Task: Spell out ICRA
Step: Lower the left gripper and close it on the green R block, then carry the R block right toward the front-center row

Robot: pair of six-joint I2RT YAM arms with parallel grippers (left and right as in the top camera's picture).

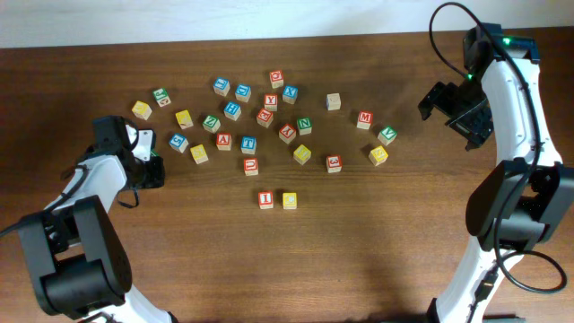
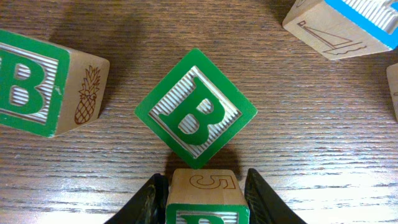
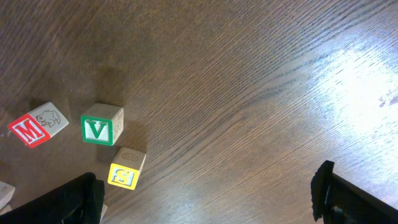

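Note:
A red I block [image 1: 265, 199] and a yellow block [image 1: 290, 200] stand side by side at the front of the table, apart from the scatter of letter blocks [image 1: 260, 117] behind them. My left gripper [image 1: 151, 170] is at the left of the table. In the left wrist view it [image 2: 202, 186] is shut on a green-faced block [image 2: 202, 202] with a 5 on its side. A green B block [image 2: 195, 109] lies just ahead of it. My right gripper [image 1: 453, 112] is open and empty above the table at the far right, and its jaws also show in the right wrist view [image 3: 205, 199].
Another green B block with a pineapple [image 2: 43, 84] lies left of the held block, and a blue-edged block [image 2: 342, 25] lies at the upper right. Left of my right gripper are a red M [image 3: 28, 129], a green V [image 3: 99, 127] and a yellow S [image 3: 124, 171].

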